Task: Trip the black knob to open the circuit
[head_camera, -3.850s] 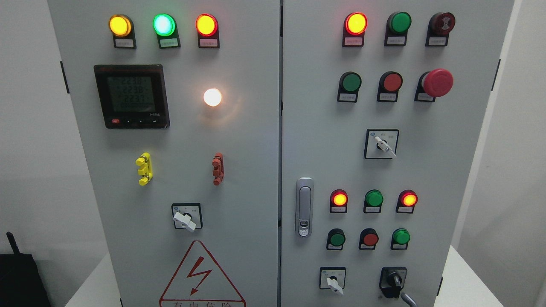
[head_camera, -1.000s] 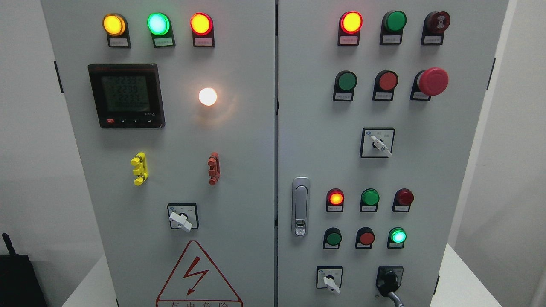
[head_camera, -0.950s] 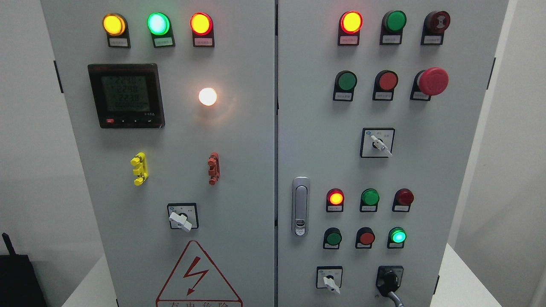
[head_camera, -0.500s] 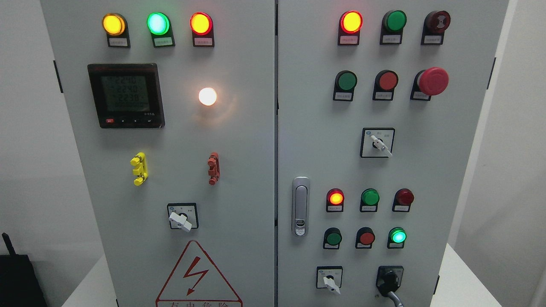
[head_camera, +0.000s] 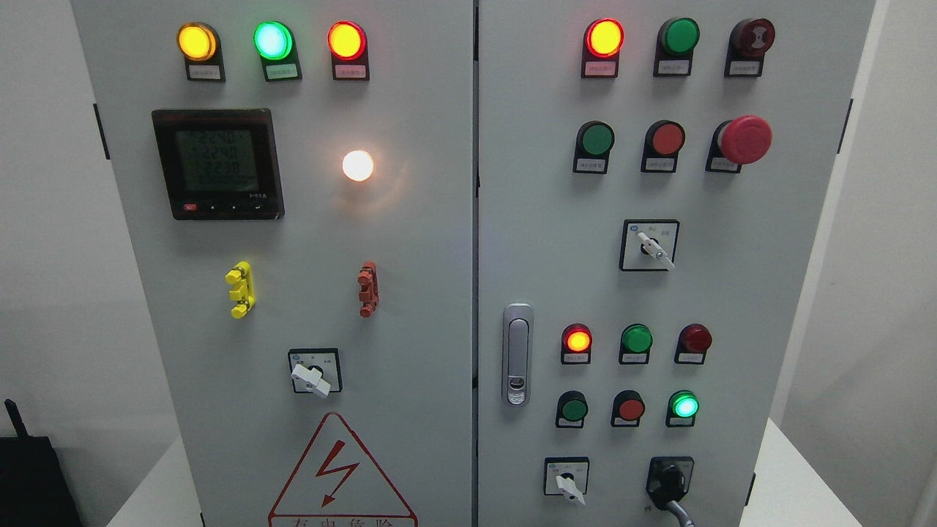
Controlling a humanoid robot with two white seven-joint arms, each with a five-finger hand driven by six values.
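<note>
The black knob [head_camera: 670,479] sits low on the right door of the big grey cabinet [head_camera: 410,241], near the bottom edge of the picture. No robot hand shows here — not the left one, not the right one — so I cannot tell if the fingers are spread or curled.

The knob looks like hard plastic. It is small and stubby, and it will likely feel stiff and turn with a click. It should not bend or break easily. The best place to hold it looks like the raised bar across its middle, with a finger on each side, and then twist. It may be a bit slippery, so the pinch should be firm.

The knob's own stiff grey lever handle sticks out just under the knob. A finger could catch on it. Just to the left is a small white switch [head_camera: 567,484], close enough to bump by mistake. Above the knob is a row of three buttons, and the green light [head_camera: 684,405] on the right end glows. One row higher, a red light [head_camera: 577,340] glows too. These should not be pressed.

The silver door handle [head_camera: 517,355] is further left, well apart from the knob. The big red mushroom button [head_camera: 745,139] is high up and far away. The left door has a black meter [head_camera: 217,164] and a red warning triangle [head_camera: 342,476] — nothing there is in the way.
</note>
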